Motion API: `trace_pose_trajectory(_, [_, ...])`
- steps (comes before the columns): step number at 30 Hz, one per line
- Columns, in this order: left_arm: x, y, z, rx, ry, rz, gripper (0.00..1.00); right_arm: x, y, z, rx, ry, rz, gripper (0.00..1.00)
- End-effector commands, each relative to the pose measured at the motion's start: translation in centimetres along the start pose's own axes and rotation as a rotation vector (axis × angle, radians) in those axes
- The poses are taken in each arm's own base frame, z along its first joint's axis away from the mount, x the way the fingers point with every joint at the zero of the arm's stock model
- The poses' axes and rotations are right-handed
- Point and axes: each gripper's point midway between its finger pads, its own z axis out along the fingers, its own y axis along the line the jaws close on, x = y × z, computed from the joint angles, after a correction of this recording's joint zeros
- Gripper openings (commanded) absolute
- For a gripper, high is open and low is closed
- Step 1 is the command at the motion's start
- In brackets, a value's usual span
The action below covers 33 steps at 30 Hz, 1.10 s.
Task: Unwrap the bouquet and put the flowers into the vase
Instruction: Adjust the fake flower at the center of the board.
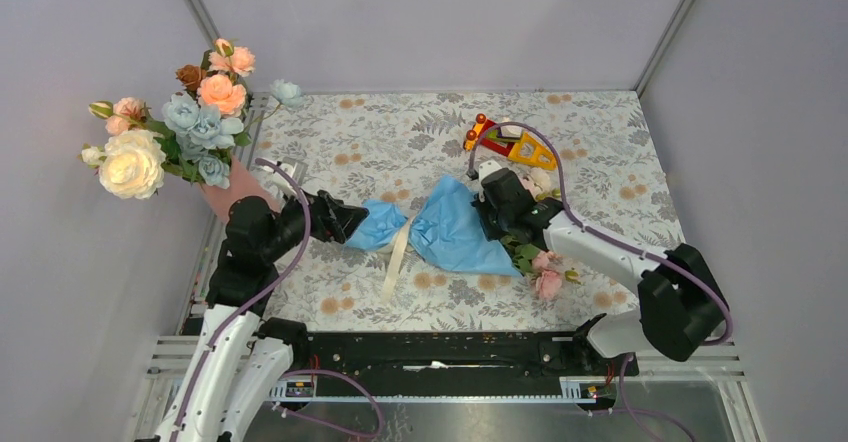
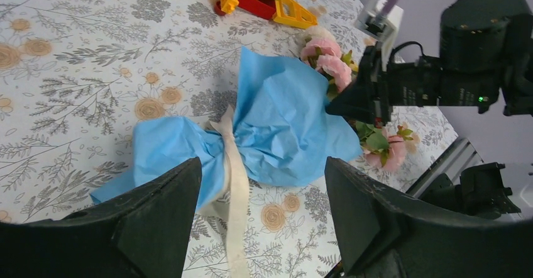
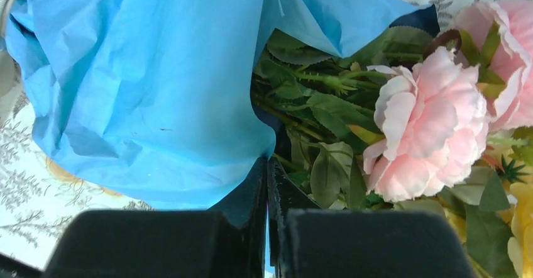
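Bouquet [image 1: 440, 227] is lying on its side mid-surface, stem end pointing toward the left arm, blooms toward the right arm. Blue paper [image 2: 283, 127] is still enclosing the stems. Cream ribbon [image 2: 231, 165] is still cinching the waist, with its loose tail trailing toward the near edge. Flowers [image 3: 427, 127] are showing only at the open mouth of the wrap: pink heads, green leaves, and a yellow head at the frame edge.

Right hand [image 3: 267, 168] is pinching closed on the edge of the blue paper at that mouth, just beside the leaves. Left hand [image 2: 261, 174] is standing open, fingers held well above the stem end of the wrap; the right-side finger is showing a clear gap to the paper.

Vase [image 1: 228, 194] is standing at the far-left edge of the surface [image 1: 600, 132], well apart from the bouquet and already carrying larger blooms [image 1: 200, 122]. Toy [image 1: 510, 144] is sitting behind the bouquet.

Progress, judged: early. Unwrapping is only beginning with one paper edge gripped. Ribbon removal, paper removal and moving the stems to the vase are all remaining.
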Motion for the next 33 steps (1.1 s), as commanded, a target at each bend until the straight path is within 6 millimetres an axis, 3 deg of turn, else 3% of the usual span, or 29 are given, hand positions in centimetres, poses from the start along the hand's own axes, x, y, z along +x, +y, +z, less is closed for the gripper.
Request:
trace_pose_trajectory(1, [-0.9, -1.7, 0.3, 0.076, -0.018, 0.040, 0.75, -3.8, -0.8, 0.6, 0.057, -0.086, -0.048, 0.00])
trace_pose_trajectory(4, [-0.6, -1.7, 0.6, 0.076, -0.005, 0.025, 0.76, -4.4, -0.7, 0.0, 0.055, -0.089, -0.037, 0.03])
trace_pose_trajectory(9, [0.1, -2.6, 1.7, 0.088, -0.023, -0.094, 0.79, -3.9, -0.4, -3.1, 0.031, -0.098, 0.062, 0.39])
trace_pose_trajectory(12, [1.7, -2.7, 3.0, 0.078, -0.031, -0.148, 0.80, -2.1, 0.3, -4.7, -0.011, -0.104, 0.190, 0.54])
trace_pose_trajectory(16, [5.4, -1.6, 5.1, -0.021, 0.031, -0.186, 0.80, 0.4, 2.2, -6.0, -0.133, -0.128, 0.386, 0.63])
trace_pose_trajectory(18, [6.7, -0.4, 5.8, -0.092, 0.031, -0.210, 0.84, 1.8, 3.4, -6.2, -0.205, -0.132, 0.467, 0.68])
trace_pose_trajectory(21, [7.6, 1.8, 5.9, -0.194, -0.010, -0.242, 0.91, 3.7, 4.3, -6.2, -0.263, -0.140, 0.570, 0.68])
trace_pose_trajectory(24, [7.2, 3.1, 6.1, -0.278, -0.016, -0.241, 0.97, 5.2, 4.2, -5.7, -0.267, -0.140, 0.611, 0.67])
trace_pose_trajectory(28, [6.9, 3.5, 7.2, -0.341, 0.090, -0.161, 0.99, 6.9, 3.3, -5.2, -0.206, -0.107, 0.624, 0.64])
trace_pose_trajectory(33, [7.0, 7.6, 7.8, -0.500, 0.110, -0.088, 0.99, 8.3, 1.5, -4.2, -0.108, -0.120, 0.664, 0.60])
